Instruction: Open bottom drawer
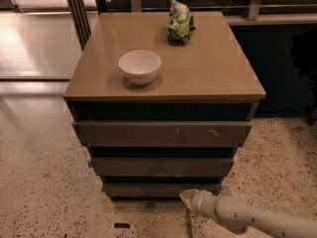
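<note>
The bottom drawer (161,189) is the lowest and narrowest of three dark grey-brown flat fronts on a small cabinet. It looks shut, set back under the mid-width front (162,166). My gripper (187,198) comes in from the lower right on a pale arm (247,217). Its tip is just below the bottom drawer's lower edge, right of the front's middle, close to the floor. I cannot tell whether it touches the drawer.
The cabinet top (208,73) holds a white bowl (139,66) and a green snack bag (180,23). The widest top front (163,133) has pale scratches. A blue tape bit (90,163) sits at the left. Speckled floor (44,182) surrounds the cabinet; dark furniture (277,68) stands at the right.
</note>
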Available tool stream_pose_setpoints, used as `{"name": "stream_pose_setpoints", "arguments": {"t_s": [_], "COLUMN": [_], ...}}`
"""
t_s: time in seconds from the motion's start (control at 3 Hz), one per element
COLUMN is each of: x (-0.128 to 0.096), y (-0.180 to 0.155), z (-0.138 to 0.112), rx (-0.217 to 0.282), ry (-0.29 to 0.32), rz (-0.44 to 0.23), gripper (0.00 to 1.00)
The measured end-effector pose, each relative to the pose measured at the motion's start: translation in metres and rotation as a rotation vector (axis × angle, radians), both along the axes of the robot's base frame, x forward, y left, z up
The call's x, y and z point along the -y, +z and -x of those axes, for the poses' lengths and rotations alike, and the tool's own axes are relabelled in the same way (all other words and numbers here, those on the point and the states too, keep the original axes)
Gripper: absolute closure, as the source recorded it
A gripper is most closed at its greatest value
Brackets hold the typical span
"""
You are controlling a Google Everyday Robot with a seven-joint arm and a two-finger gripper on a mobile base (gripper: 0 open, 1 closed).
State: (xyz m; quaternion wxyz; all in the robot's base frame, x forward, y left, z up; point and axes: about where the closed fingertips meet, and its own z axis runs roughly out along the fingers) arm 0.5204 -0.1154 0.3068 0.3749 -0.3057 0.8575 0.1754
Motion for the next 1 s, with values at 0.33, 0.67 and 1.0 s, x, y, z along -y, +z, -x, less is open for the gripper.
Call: {"name": "stream_pose_setpoints", "arguments": {"t_s": [0.33, 0.67, 1.0], "x": [0.016, 0.035, 0.053], "y": [-0.01, -0.017, -0.027], "z": [-0.012, -0.023, -0.037], "rx": [0.088, 0.145, 0.167], "ry": [-0.132, -0.224, -0.274], "rz": [0.016, 0.029, 0.038], "gripper": [1.0, 1.0, 1.0]}}
